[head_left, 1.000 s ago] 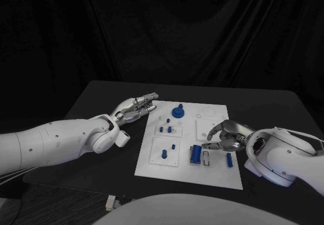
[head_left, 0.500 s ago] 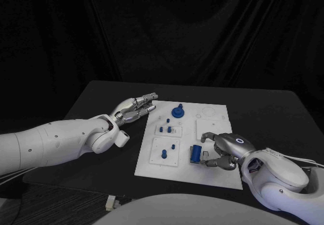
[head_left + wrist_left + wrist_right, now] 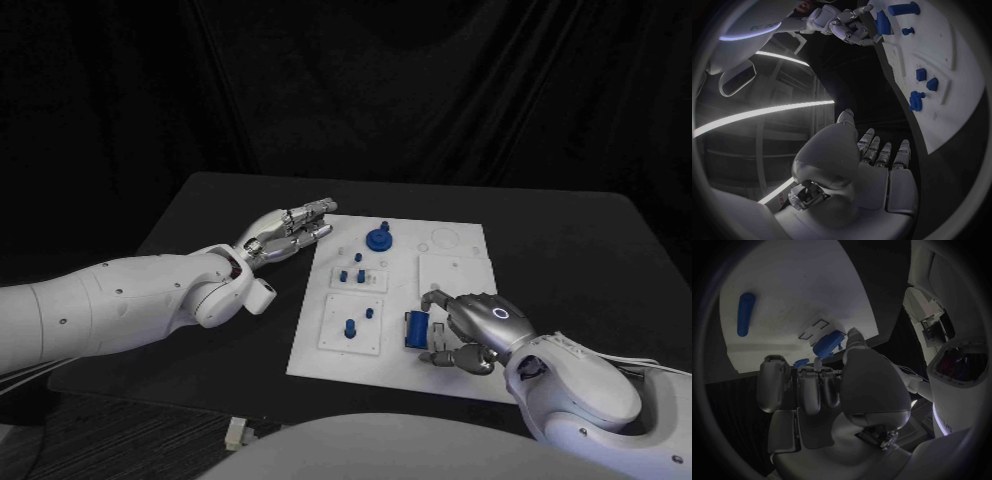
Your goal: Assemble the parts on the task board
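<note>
The right hand [image 3: 476,330] is curled over the board [image 3: 454,385], fingers close to the blue block [image 3: 417,329] but not yet touching it. The block should be squared to its slot before pressing. The left hand [image 3: 289,230], fingers together and empty, hovers beside the smooth white board above the matte black bench [image 3: 231,200].

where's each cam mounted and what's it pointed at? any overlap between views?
Head view: on the robot's head, looking down at the task board on the black table; both white arms enter, left hand and right hand.
Left wrist view: behind the left hand, facing the board's edge.
Right wrist view: behind the right hand, facing the board.
Shared: all three show the board and the blue block; the left wrist view also catches the right hand.
</note>
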Controlling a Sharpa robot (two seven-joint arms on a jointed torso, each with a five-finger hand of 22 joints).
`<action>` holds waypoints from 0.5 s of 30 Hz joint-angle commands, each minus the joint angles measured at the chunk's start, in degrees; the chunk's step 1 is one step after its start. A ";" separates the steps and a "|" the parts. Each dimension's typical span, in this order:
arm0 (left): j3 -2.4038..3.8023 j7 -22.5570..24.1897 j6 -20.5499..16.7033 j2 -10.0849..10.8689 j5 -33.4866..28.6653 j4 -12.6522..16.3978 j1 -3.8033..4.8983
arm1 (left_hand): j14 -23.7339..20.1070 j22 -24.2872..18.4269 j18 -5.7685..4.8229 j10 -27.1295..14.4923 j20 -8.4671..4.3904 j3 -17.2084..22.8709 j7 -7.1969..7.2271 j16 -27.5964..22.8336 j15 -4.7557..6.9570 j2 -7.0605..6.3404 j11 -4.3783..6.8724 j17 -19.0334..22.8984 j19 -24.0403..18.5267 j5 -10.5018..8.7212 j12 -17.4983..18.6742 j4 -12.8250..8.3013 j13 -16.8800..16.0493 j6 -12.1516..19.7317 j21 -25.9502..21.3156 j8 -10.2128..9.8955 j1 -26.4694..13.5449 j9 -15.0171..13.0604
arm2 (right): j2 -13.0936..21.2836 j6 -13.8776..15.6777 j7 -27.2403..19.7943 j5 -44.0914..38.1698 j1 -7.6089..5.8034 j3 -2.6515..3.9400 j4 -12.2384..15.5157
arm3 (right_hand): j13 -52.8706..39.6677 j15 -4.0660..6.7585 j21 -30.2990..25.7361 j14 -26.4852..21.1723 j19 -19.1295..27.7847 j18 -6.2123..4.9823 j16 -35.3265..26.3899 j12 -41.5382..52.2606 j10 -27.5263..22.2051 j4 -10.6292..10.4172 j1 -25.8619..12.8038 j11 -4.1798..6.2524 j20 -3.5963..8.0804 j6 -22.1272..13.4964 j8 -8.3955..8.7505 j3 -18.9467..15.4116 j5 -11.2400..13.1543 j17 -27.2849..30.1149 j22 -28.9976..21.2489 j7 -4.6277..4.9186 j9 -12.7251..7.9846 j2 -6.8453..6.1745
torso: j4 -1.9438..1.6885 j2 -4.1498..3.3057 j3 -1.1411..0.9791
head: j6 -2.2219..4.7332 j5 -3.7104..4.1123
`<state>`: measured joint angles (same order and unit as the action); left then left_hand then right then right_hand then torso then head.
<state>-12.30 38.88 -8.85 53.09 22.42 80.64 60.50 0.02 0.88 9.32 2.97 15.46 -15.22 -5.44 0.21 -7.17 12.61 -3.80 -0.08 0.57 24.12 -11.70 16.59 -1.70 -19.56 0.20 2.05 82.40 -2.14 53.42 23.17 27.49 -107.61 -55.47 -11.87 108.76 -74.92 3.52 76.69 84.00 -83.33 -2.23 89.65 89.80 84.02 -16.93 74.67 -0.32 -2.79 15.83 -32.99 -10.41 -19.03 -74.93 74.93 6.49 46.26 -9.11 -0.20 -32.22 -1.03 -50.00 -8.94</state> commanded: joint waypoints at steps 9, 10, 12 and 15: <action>0.05 7.40 0.87 -0.09 -0.05 0.08 -0.09 | -0.02 0.11 1.00 0.12 0.49 0.50 -0.38 -0.21 -0.51 -0.18 -0.50 0.08 0.07 0.41 -0.18 -0.04 -0.04 -0.32 0.40 0.15 0.68 -0.05 | -0.70 3.32 2.38 -2.78 0.32 0.03 -0.76 | -15.08 -0.56 -0.80 5.35 0.39 -1.23 -0.80 0.20 5.98 0.06 -3.79 -0.41 -0.48 -1.16 -4.68 1.33 -4.65 -12.74 10.43 -0.12 -1.99 2.38 | -0.02 -0.04 0.02 | 0.00 -0.01; 0.05 7.38 0.90 -0.08 -0.05 0.09 -0.09 | -0.02 0.11 1.00 0.12 0.51 0.51 -0.40 -0.21 -0.51 -0.17 -0.52 0.08 0.08 0.42 -0.18 -0.04 -0.04 -0.32 0.40 0.15 0.71 -0.05 | -0.73 3.23 2.41 -2.79 0.33 0.03 -0.84 | -15.08 -0.55 -0.90 5.32 0.43 -1.25 -0.84 0.20 5.98 0.08 -3.94 -0.39 -0.47 -1.09 -5.07 1.47 -5.00 -12.66 10.39 -0.17 -2.29 2.74 | -0.04 -0.04 0.02 | 0.00 -0.02; 0.05 7.32 0.98 -0.09 -0.05 0.08 -0.09 | -0.02 0.12 0.99 0.12 0.56 0.55 -0.45 -0.21 -0.54 -0.14 -0.59 0.08 0.08 0.45 -0.18 -0.05 -0.04 -0.33 0.40 0.14 0.79 -0.04 | -0.80 3.01 2.46 -2.79 0.33 0.03 -0.98 | -15.08 -0.53 -0.98 5.29 0.46 -1.27 -0.90 0.20 5.98 0.16 -3.98 -0.36 -0.46 -0.93 -5.64 1.64 -5.66 -12.55 10.38 -0.20 -2.77 3.24 | -0.04 -0.04 0.01 | 0.00 0.02; 0.05 7.24 1.12 -0.13 -0.05 0.07 -0.09 | -0.02 0.13 0.99 0.13 0.68 0.64 -0.57 -0.21 -0.59 -0.08 -0.70 0.08 0.10 0.50 -0.20 -0.07 -0.05 -0.52 0.41 0.16 0.95 -0.06 | -1.01 2.71 2.48 -2.80 0.34 0.03 -1.28 | -15.08 -0.48 -1.09 5.27 0.51 -1.29 -0.94 0.20 5.98 0.24 -3.66 -0.30 -0.43 -0.95 -6.27 1.84 -6.97 -12.47 10.34 -0.27 -3.52 3.75 | -0.07 -0.03 0.01 | 0.00 0.11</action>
<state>-12.31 38.88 -8.45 53.06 22.42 80.63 60.48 -0.09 0.94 9.32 3.18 15.66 -14.89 -5.85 0.21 -7.28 12.61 -4.00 -0.09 0.78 24.35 -11.70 16.59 -1.70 -19.97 0.41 2.05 82.85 -2.14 52.49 25.02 28.63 -109.45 -55.29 -11.85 107.54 -74.91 3.16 75.82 83.95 -83.13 -3.16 88.95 89.80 84.03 -16.68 71.00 -0.32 -2.99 15.12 -39.08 -8.91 -26.09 -74.93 74.92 6.38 42.69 -5.84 -0.24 -32.24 -1.01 -50.00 -8.94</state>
